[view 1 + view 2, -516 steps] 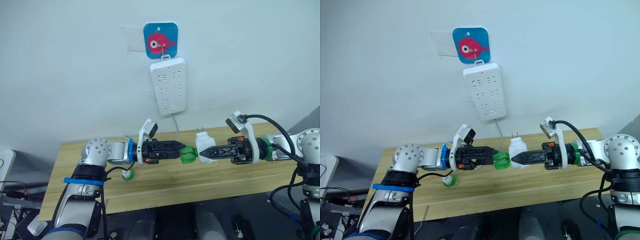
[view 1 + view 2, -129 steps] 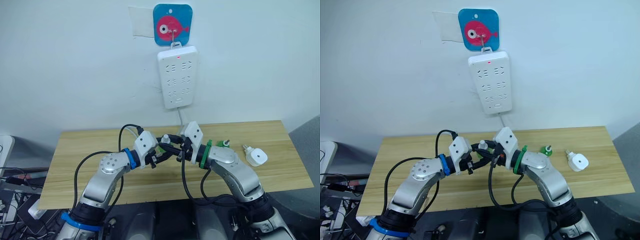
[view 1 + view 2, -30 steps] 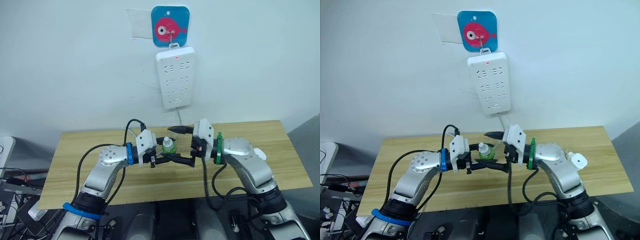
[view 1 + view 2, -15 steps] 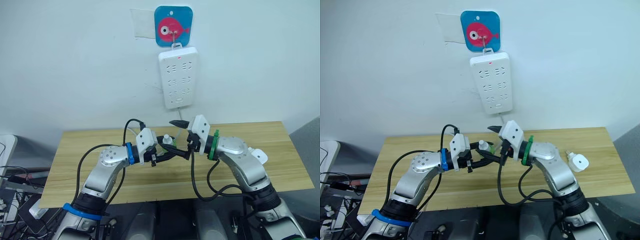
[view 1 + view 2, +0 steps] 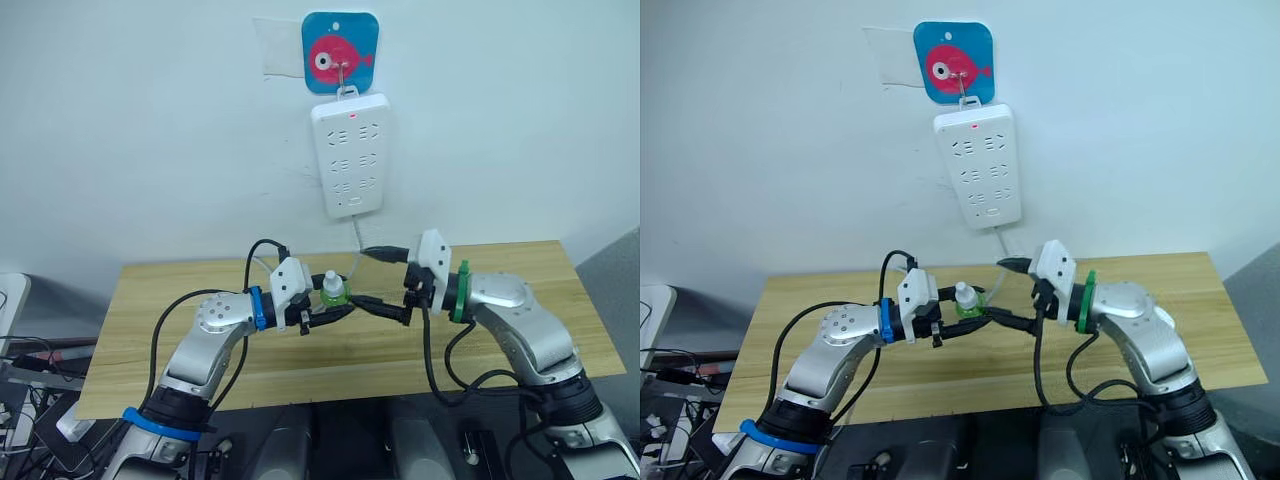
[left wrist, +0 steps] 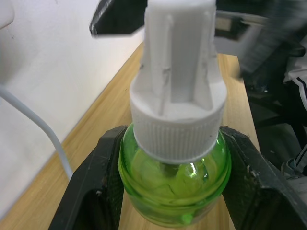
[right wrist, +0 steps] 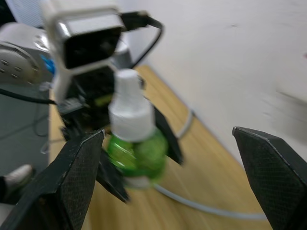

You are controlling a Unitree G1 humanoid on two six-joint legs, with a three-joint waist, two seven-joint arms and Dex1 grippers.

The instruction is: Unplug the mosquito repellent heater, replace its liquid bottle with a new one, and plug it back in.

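A green liquid bottle (image 5: 333, 293) with a white ribbed cap (image 6: 175, 96) stands upright above the table, and my left gripper (image 5: 330, 306) is shut on its round body (image 6: 175, 182). Just right of the bottle, my right gripper (image 5: 360, 275) faces it with its jaws spread wide, one finger (image 5: 380, 252) high and one low, holding nothing. In the right wrist view the bottle (image 7: 132, 139) sits ahead of the open fingers (image 7: 81, 177), apart from them. The mosquito repellent heater is hidden from view.
A white multi-socket power strip (image 5: 347, 155) hangs on the wall from a blue fish hook (image 5: 340, 52), its red light lit. Its cable (image 5: 355, 245) drops to the wooden table (image 5: 150, 330) behind the grippers. The table's right end lies under my right arm.
My right gripper has drawn back to the right, away from the bottle, still open. The left gripper keeps the bottle in about the same place.
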